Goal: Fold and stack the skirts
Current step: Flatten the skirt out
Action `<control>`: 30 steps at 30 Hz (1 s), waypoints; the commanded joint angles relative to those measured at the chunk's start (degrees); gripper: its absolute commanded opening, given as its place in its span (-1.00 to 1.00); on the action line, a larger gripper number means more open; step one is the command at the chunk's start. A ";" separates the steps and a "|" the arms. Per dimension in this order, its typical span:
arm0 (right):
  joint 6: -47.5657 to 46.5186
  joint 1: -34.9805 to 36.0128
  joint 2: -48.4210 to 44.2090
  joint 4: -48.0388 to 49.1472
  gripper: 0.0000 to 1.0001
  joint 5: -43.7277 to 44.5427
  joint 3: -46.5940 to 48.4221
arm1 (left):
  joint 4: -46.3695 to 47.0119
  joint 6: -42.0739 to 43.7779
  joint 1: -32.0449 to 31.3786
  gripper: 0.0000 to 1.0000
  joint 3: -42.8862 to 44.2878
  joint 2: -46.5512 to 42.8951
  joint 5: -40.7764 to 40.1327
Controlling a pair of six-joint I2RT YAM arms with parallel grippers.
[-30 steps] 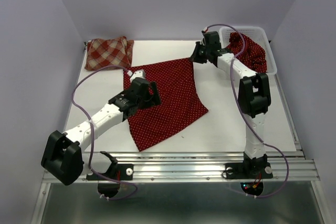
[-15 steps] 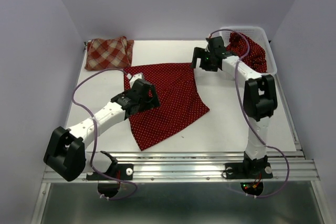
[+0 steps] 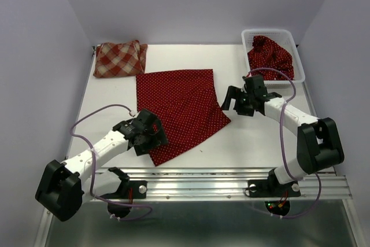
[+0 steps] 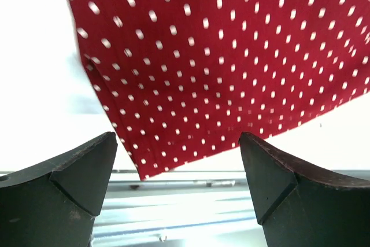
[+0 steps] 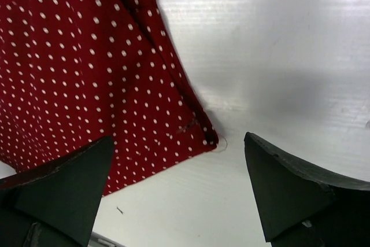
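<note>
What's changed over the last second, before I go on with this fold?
The right gripper let go of the far corner of the spread dotted skirt and drew back to its right corner. The left gripper, open, pulled back to the near corner. Unmoved: that skirt, the checked skirt, the skirt in the basket.

Bare table (image 3: 263,137) lies right of the spread dotted skirt (image 3: 179,102), between it and the white basket (image 3: 270,30) at the far right corner; the right gripper (image 3: 230,101) hangs there, jaws wide. The folded checked skirt (image 3: 118,59) fills the far left corner. Walls (image 3: 191,4) close three sides; the left gripper (image 3: 153,140) hovers over the skirt's near edge
</note>
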 commanded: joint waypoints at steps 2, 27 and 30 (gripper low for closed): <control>1.25 0.32 -3.99 0.60 1.00 -3.56 -4.20 | -2.27 -0.94 -0.24 0.97 -1.34 1.40 9.55; 3.19 0.32 5.07 9.20 -0.85 -5.42 -5.70 | 3.36 3.19 -4.10 -1.00 1.02 13.20 9.39; 2.57 0.32 2.17 10.87 -0.99 -4.88 -4.38 | 2.74 5.21 -4.10 -1.00 5.15 8.37 7.73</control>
